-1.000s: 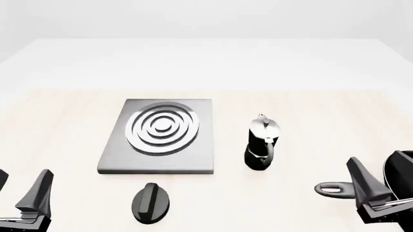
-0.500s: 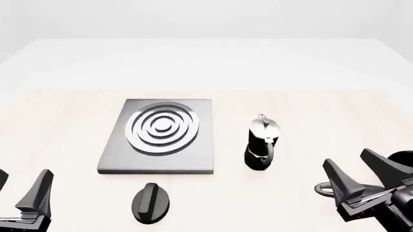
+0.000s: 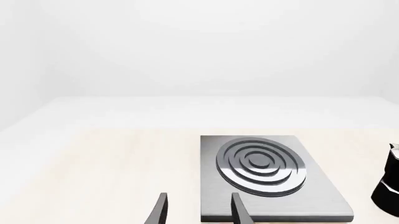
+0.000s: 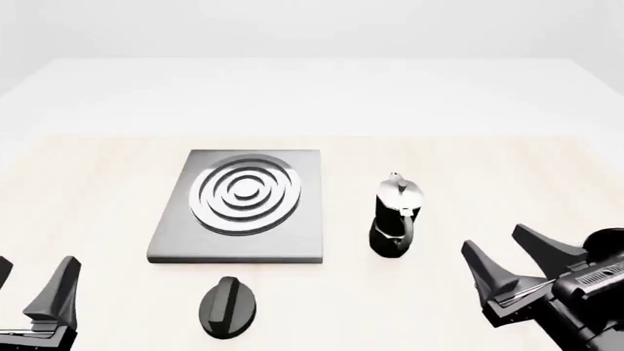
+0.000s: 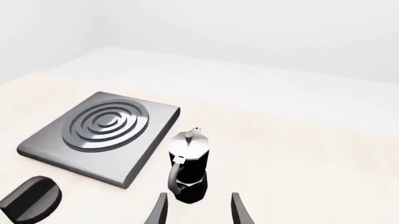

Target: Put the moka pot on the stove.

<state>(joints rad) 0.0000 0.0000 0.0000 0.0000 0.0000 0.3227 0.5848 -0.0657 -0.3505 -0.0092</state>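
Note:
The moka pot [image 4: 394,219] stands upright on the table, just right of the stove [image 4: 302,234], its handle toward me. It also shows in the right wrist view [image 5: 188,165] and at the edge of the left wrist view [image 3: 389,186]. My right gripper [image 4: 497,245] is open and empty, to the right of the pot and nearer me, apart from it. In its own view the right gripper [image 5: 198,211] points at the pot's base. My left gripper [image 4: 34,274] is open and empty at the near left, short of the stove's [image 3: 318,196] near edge.
A flat black oval knob [image 4: 227,307] lies in front of the stove's near edge, and shows in the right wrist view [image 5: 28,205]. A dark shape at the right edge behind my right gripper is mostly hidden. The table's far half is white.
My right gripper has moved left toward the moka pot and turned to face it, now covering the pan handle seen before. The left gripper, pot and stove have not moved.

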